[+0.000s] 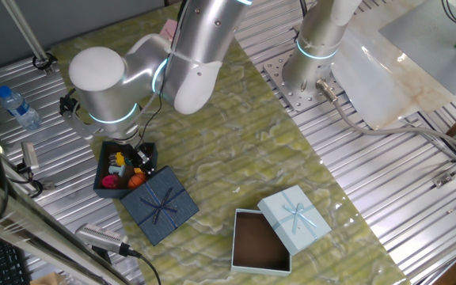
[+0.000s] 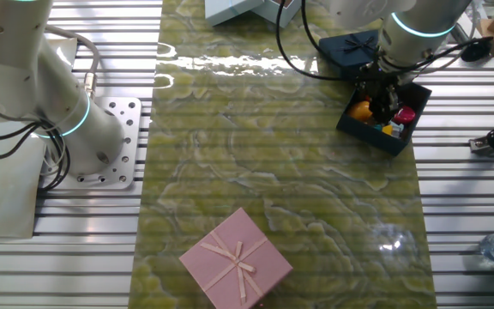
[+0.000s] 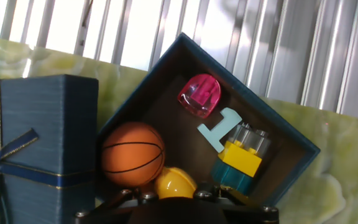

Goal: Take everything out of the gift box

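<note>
The square navy-blue gift box (image 3: 272, 134) sits open beside its ribboned navy lid (image 3: 36, 143), holding, from the lid rightward, an orange basketball (image 3: 133, 154), a yellow ball (image 3: 175, 182), a pink translucent toy (image 3: 200, 95) and a yellow-and-teal brick stack (image 3: 240, 163). The gripper (image 1: 138, 153) hovers inside the box; whether its fingers are spread I cannot tell. Best to centre over one toy, clear of the walls.

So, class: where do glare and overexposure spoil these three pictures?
One fixed view: white glare on the plastic sheet at top right. The other fixed view: bright glare streaks on the green mat near the top. Hand view: the slats behind the gift box are blown out, while the toys inside stay sharp.
</note>
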Robot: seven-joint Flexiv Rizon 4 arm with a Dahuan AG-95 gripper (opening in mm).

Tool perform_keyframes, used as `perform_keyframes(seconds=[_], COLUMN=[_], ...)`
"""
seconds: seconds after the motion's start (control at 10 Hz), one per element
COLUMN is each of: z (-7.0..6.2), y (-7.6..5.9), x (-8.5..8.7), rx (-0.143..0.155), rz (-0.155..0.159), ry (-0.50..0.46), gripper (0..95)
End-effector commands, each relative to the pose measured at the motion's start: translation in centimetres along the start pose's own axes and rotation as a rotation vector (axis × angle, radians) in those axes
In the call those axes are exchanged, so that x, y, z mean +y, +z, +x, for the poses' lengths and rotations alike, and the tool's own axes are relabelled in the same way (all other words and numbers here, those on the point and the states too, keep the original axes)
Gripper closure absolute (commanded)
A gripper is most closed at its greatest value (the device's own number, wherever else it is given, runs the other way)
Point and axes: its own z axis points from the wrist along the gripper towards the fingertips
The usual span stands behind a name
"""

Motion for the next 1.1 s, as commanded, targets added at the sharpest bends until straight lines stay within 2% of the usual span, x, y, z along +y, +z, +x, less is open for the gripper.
perform_keyframes(seconds=[0.1, 0.2, 0.4, 0.5, 1.1], z=[0.15, 0.13, 0.14, 0.16, 0.37], y=[0.03, 0.0, -0.01, -0.54, -0.2], x=[0.02, 0.04, 0.05, 0.22, 0.06], rx=[0.004, 0.007, 0.008, 0.019, 0.022], rz=[-0.006, -0.004, -0.014, -0.037, -0.029], ry=[0.023, 0.025, 0.033, 0.045, 0.035], gripper=[38.0, 57.0, 57.0, 57.0, 57.0])
